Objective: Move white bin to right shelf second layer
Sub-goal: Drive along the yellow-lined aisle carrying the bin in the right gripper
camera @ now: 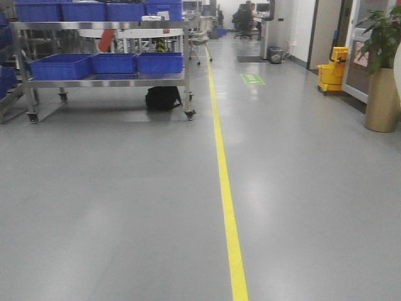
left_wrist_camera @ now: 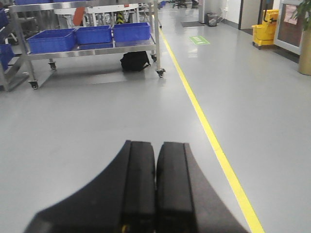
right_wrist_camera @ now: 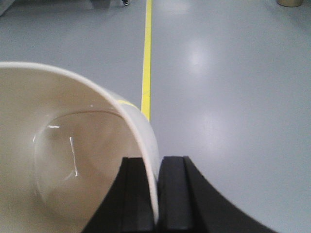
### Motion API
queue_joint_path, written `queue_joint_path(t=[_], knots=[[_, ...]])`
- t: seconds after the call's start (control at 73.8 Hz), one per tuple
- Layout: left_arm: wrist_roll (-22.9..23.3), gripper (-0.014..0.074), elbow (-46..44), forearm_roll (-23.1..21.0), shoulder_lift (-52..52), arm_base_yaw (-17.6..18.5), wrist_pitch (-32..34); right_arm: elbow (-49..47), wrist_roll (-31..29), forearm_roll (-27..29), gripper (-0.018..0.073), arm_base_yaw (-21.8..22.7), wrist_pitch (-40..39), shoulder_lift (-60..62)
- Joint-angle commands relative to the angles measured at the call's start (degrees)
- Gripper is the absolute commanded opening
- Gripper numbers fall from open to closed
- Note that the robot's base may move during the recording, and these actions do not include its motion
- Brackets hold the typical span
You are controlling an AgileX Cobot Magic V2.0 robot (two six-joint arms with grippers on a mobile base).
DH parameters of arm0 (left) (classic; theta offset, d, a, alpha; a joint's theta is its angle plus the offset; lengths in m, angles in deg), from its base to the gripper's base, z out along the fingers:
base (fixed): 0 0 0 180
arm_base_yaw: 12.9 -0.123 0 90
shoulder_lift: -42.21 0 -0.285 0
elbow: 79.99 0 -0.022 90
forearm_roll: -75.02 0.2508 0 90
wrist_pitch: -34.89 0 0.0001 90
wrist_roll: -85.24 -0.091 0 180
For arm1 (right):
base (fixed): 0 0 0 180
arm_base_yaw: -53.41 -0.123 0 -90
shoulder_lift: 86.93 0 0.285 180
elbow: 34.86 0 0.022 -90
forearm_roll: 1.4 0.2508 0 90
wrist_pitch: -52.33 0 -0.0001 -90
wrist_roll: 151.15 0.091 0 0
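White bin (right_wrist_camera: 73, 160): glossy cream plastic tub, held up over the grey floor (right_wrist_camera: 218, 97)
Right gripper (right_wrist_camera: 158, 167): clamped onto its rim
Left gripper (left_wrist_camera: 156, 150): squeezed closed, nothing in it

No legible text anywhere, green floor marker (camera: 252, 79) (too blurred to read)

Place: factory/warehouse floor | steel wheeled rack (camera: 106, 81) | blue crates (camera: 62, 66) | yellow floor line (camera: 227, 200)

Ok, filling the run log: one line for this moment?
right gripper: shut on white bin wall | left gripper: shut, empty | placement: not yet done
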Motion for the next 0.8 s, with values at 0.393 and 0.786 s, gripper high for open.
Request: queue_joint_path(t=[0.393,0.786], knots=[[0.3,0.0085,2.1,0.0,-0.8,0.2,4.9,-1.5,-0.1,0.4,0.0047,0.3,-5.6,-0.2],[0.3,0.0085,2.1,0.0,-0.8,0.2,4.9,-1.5,-0.1,0.4,0.0047,0.3,-5.6,-0.2]])
